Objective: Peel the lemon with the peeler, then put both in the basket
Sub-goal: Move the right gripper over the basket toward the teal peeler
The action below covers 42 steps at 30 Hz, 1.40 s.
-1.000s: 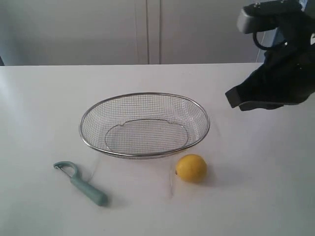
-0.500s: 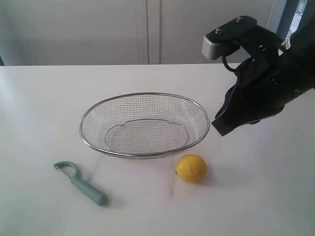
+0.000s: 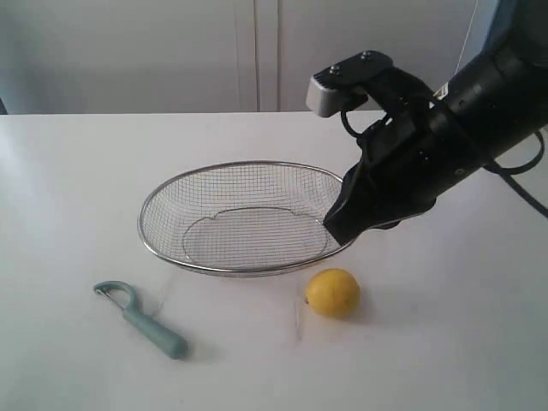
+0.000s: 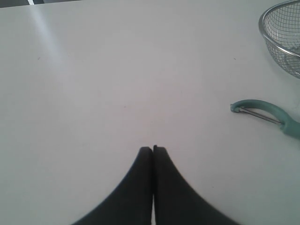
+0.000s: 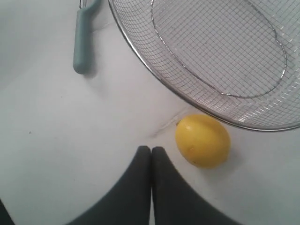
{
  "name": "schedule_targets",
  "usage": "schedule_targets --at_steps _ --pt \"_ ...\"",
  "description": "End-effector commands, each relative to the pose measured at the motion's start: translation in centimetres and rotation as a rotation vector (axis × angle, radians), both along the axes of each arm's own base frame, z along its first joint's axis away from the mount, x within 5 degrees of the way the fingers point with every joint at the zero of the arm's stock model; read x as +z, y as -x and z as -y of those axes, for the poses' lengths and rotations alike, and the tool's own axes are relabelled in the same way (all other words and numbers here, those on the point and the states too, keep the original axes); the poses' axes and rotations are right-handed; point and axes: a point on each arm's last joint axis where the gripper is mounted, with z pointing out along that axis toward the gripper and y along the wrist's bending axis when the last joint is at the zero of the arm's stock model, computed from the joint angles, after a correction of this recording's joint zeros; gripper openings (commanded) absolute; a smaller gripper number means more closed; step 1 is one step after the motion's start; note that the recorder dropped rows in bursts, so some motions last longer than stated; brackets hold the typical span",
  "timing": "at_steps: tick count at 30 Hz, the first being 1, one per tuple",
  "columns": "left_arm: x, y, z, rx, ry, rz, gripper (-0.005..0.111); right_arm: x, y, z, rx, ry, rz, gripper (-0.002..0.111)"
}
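Note:
The yellow lemon (image 3: 332, 293) (image 5: 203, 140) rests on the white table just in front of the wire basket (image 3: 154, 244) (image 5: 140, 51). The teal peeler (image 3: 141, 318) (image 5: 81, 44) (image 4: 267, 115) lies on the table to the front left of the basket. My right gripper (image 3: 336, 229) (image 5: 151, 149) is shut and empty, hanging over the basket's right rim, above and behind the lemon. My left gripper (image 4: 153, 149) is shut and empty over bare table, with the peeler off to one side of it; it does not show in the exterior view.
The basket holds nothing. The white table (image 3: 445, 342) runs back to a pale wall with cabinet doors (image 3: 257, 51). My dark right arm (image 3: 454, 128) reaches in from the upper right, covering part of the basket's right rim.
My right arm has swung left and down from the far right, its gripper now over the basket's right rim near the lemon. Lemon, peeler and basket have not moved.

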Motion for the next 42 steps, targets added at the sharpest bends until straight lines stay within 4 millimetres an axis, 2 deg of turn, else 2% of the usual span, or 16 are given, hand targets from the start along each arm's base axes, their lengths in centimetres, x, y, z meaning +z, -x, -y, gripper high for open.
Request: schedule_targets --at_steps 1,13,20,25,36,42 --pt "-0.1 0.0 0.0 -0.007 -0.001 -0.002 0.000 -0.3 -0.2 -1.2 0.039 -0.005 0.003 0.000" --pt "-0.1 0.0 0.0 -0.007 -0.001 -0.002 0.000 -1.1 -0.7 -4.7 0.139 0.000 0.021 0.000" --pt "-0.1 0.0 0.0 -0.007 -0.001 -0.002 0.000 -1.4 -1.9 -7.7 0.192 0.000 0.028 0.000" --pt "-0.1 0.0 0.0 -0.007 -0.001 -0.002 0.000 -1.9 -2.9 -10.6 0.242 -0.002 0.034 0.000" --pt "-0.1 0.0 0.0 -0.007 -0.001 -0.002 0.000 -3.1 -3.7 -15.4 0.326 0.008 0.010 0.000" --pt "-0.1 0.0 0.0 -0.007 -0.001 -0.002 0.000 -3.4 -4.2 -18.4 0.308 0.016 0.002 0.000"
